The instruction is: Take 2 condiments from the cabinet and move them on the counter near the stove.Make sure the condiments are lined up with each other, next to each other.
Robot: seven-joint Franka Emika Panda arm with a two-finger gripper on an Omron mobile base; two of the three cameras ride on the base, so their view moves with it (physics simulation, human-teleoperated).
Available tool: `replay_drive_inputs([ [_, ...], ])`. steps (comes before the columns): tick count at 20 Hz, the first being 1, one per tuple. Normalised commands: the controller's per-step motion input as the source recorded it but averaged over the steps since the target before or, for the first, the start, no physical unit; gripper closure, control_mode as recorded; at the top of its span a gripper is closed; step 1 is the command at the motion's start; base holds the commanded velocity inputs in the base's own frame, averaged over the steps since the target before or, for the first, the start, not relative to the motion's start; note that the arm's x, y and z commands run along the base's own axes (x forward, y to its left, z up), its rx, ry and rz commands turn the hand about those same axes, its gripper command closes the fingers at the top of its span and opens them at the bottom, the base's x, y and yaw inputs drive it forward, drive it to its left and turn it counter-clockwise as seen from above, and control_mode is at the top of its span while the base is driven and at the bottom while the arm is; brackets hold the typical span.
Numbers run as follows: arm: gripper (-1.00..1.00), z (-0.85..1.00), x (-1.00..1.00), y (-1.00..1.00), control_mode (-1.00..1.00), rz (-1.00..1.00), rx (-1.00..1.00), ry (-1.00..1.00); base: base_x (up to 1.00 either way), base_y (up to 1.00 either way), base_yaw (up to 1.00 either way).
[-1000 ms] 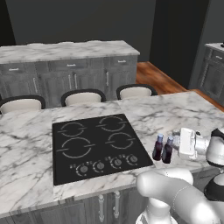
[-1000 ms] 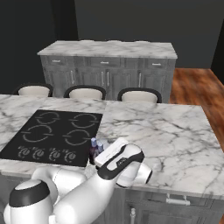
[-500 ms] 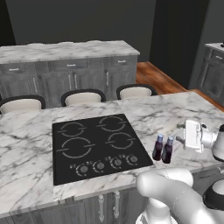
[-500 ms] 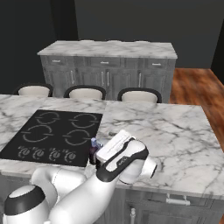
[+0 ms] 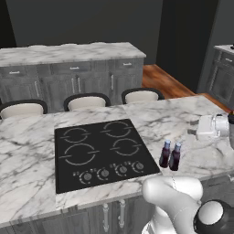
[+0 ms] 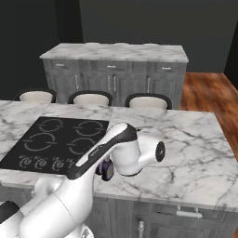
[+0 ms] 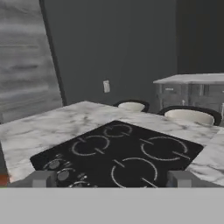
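Dark walls back the kitchen; a marble counter (image 5: 27, 183) fills the foreground of the left base view, with the stove (image 5: 98, 153) set into it. Two bottles (image 5: 170, 155) stand upright just off the stove's right edge, near the counter's front edge, side by side and touching or nearly so. Labels too small to read. Gripper (image 5: 194, 132) hangs right of the bottles, apart from them, pointing toward them; fingers small and dark, gap hard to judge here. Arm partly cut off at the right frame edge. Three stools (image 5: 87, 101) line the counter's far edge, seats partly hidden behind it. A second marble-topped cabinet row (image 5: 68, 75) stands beyond.

Right base view: the arm crosses in front of the stove's (image 6: 51, 142) right side. Parts of both bottles peek out under the forearm, at the counter's (image 6: 195, 158) front edge; the rest is hidden.

Hand view: stove (image 7: 118, 155) seen low across the counter (image 7: 43, 131). Two fingertips (image 7: 40, 178) sit wide apart at the bottom, nothing between them. Two stools (image 7: 188, 116) beyond, a grey panel (image 7: 22, 57) at upper left, blurred.
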Motion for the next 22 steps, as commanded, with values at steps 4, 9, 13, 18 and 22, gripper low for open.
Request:
replay_drive_inputs([
  [4,-1.00,0.53,-0.08,0.14,-1.00,-0.38,-0.26,0.57,0.00,0.00,0.00],
  [9,-1.00,0.35,0.00,0.19,-1.00,-0.36,-0.34,0.56,0.00,0.00,0.00],
  [13,-1.00,0.23,0.00,0.33,-1.00,-0.27,-0.30,0.39,0.00,0.00,0.00],
  [18,-1.00,0.04,-0.01,0.66,-1.00,-0.26,-0.28,0.04,0.00,0.00,0.00],
  [22,-1.00,0.08,-0.36,0.34,-1.00,-0.18,-0.14,-0.18,0.00,0.00,0.00],
])
